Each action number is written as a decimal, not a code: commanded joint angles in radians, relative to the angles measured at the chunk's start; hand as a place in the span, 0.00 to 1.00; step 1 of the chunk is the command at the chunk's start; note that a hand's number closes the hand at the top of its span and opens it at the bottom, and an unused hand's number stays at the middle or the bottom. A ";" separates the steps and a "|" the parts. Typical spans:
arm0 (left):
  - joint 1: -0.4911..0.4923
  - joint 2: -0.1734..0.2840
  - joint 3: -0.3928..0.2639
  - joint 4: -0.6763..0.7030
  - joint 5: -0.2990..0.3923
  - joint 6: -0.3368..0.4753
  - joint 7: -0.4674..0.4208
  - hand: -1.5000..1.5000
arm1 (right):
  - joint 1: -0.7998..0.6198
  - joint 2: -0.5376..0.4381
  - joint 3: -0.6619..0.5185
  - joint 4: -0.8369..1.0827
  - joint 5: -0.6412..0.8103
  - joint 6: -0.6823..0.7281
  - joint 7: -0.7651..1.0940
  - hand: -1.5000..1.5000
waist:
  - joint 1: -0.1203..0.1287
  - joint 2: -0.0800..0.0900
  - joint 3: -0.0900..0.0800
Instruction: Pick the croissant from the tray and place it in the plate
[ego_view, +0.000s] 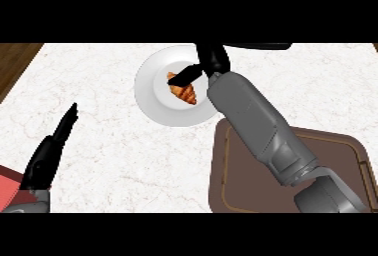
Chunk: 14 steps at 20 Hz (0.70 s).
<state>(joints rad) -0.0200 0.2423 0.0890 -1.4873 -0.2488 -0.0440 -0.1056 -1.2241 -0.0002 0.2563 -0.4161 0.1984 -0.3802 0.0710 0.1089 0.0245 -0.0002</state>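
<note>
— Head view first: where does the croissant (183, 92) lie?

— On the white plate (159, 107), in its middle part, just below the tips of the right hand (209, 60). It is golden-brown and lies slantwise.

— Does the right hand hold it?

— A black thumb or finger (187, 75) reaches down and left from the hand and lies against the croissant's upper end. The rest of the fingers are curled above it, over the plate's far rim. It looks like a pinch on the croissant, though the far side of the grip is hidden by the hand itself.

— And whether the croissant rests on the plate or hangs just over it?

— Cannot tell from this angle.

— What lies around that?

— The grey right forearm (251, 120) runs from the hand down toward the lower right, crossing the plate's right rim and then the brown tray (339, 150), which sits nearer the robot than the hand, touching or nearly touching the plate. Both stand on the white marbled tabletop (96, 75).

— The other hand?

— The left hand (52, 150) shows far to the left of the right one, near the lower left edge, with its fingers straight and pressed together, pointing up, at rest.
</note>
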 joint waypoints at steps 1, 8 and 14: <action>0.002 0.015 0.024 -0.011 0.008 0.001 0.019 0.50 | -0.012 0.000 -0.055 -0.010 -0.090 -0.118 -0.038 0.00 | -0.013 -0.003 0.000; 0.081 0.016 0.049 0.003 0.003 0.020 -0.054 0.50 | 0.049 -0.050 -0.235 -0.004 -0.210 -0.109 -0.196 0.00 | -0.065 -0.010 0.001; 0.104 0.018 0.050 -0.043 0.020 -0.005 -0.027 0.50 | 0.139 -0.198 -0.345 -0.016 -0.305 0.112 -0.395 0.00 | -0.077 -0.013 0.002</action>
<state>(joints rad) 0.0530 0.2503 0.1304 -1.5091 -0.2399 -0.0324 -0.1257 -1.1268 -0.1062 -0.0228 -0.4314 -0.0525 -0.3877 -0.2216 0.0388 0.0132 0.0011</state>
